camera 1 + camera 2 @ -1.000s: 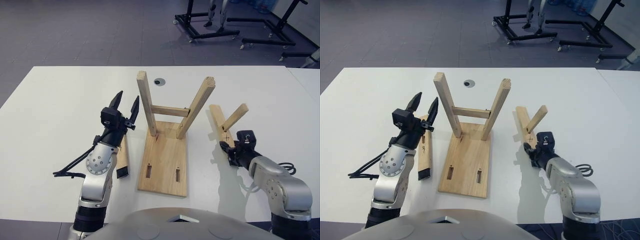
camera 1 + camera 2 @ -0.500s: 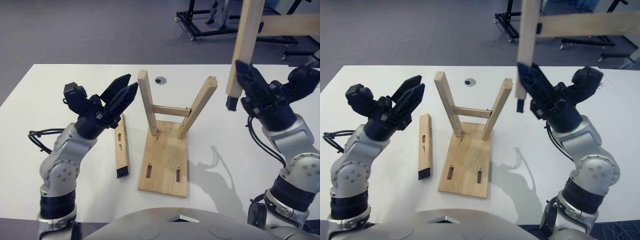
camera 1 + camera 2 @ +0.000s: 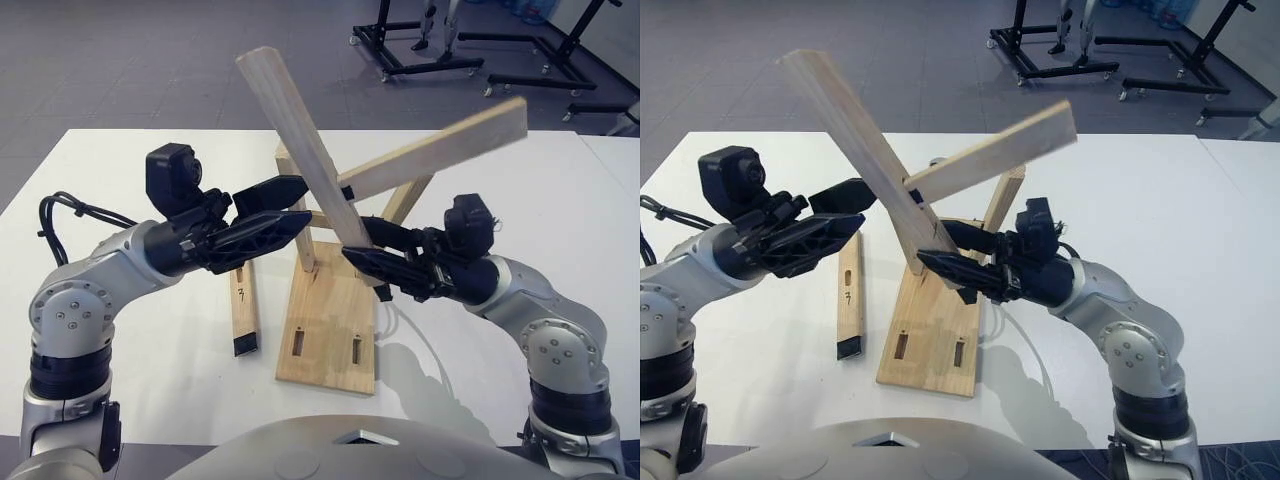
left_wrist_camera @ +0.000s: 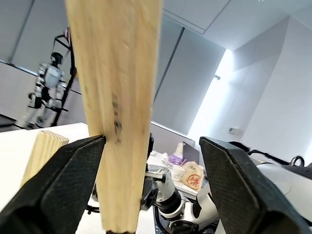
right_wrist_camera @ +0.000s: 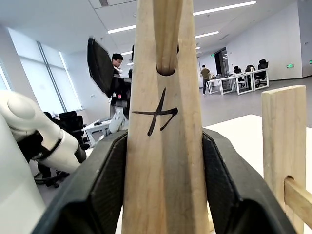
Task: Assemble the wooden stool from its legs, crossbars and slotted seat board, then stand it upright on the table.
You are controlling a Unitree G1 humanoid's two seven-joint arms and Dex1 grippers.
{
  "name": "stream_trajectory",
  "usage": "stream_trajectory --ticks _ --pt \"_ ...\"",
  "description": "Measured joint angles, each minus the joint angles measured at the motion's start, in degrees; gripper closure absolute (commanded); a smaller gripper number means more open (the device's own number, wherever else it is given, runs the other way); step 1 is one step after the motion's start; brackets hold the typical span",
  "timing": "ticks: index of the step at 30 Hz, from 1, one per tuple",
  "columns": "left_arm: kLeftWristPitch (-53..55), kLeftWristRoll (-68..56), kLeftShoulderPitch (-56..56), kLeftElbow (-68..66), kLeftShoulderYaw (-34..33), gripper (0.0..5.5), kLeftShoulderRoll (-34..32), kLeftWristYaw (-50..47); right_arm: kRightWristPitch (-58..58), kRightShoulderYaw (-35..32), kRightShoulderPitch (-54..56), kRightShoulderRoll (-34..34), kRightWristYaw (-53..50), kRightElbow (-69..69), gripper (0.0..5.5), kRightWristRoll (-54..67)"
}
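Behind raised leg (image 3: 306,150), standing frame (image 3: 403,203) partly hidden

The raised leg (image 3: 300,130) and the seat board (image 3: 328,335) are bare wood, pale and matt. The desk (image 3: 130,170) is smooth and white.

The right hand (image 3: 352,238) lifted the leg piece (image 3: 290,120) over the seat board (image 3: 325,345); the left hand (image 3: 305,200) moved alongside.
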State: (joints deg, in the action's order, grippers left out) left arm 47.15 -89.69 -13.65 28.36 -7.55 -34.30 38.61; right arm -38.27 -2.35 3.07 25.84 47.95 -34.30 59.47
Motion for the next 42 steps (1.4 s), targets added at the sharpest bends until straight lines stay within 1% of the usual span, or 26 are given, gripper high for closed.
stream_trajectory --ticks 5,9,12,17,25,30,35,36,38,42 --pt "0.35 1.13 -0.73 -0.45 0.96 1.97 0.22 -0.46 1.0 3.62 -0.42 0.66 2.43 0.13 3.46 -2.62" --pt "0.04 9.72 0.65 -0.63 2.97 1.97 -0.07 1.89 1.0 4.04 -0.42 0.96 2.17 0.04 3.46 -2.75" --pt "-0.11 11.96 2.05 -0.65 3.39 1.97 -0.04 3.99 0.99 4.27 -0.42 1.18 1.99 -0.15 3.46 -2.76" --pt "0.01 8.64 1.46 -2.03 1.9 1.97 1.26 3.66 1.06 6.02 -0.88 2.36 2.71 -0.09 3.46 -4.45" --pt "0.59 -1.17 -2.68 -4.81 -1.68 1.97 2.01 -0.12 2.32 8.53 -1.38 1.91 3.37 0.58 3.46 -6.72" --pt "2.32 -1.28 -2.39 -3.7 -1.65 2.83 0.91 1.36 3.1 8.79 -1.33 1.06 3.36 1.08 3.46 -7.44" --pt "3.36 2.84 -2.16 -3.09 0.66 2.85 -0.25 2.04 3.72 9.29 -0.89 0.62 3.42 1.55 3.46 -8.57" --pt "3.37 2.86 -2.19 -3.1 0.77 3.05 -0.23 1.9 4.01 9.41 -0.88 0.58 3.41 1.58 3.46 -8.9" --pt "3.37 3.02 -2.57 -3.27 0.85 3.18 -0.18 1.74 4.33 9.58 -0.89 0.4 3.43 1.66 3.46 -8.99" --pt "3.37 3.22 -2.87 -3.58 0.58 3.19 -0.19 2.03 4.81 9.74 -0.84 -0.08 3.37 1.89 3.46 -9.37"
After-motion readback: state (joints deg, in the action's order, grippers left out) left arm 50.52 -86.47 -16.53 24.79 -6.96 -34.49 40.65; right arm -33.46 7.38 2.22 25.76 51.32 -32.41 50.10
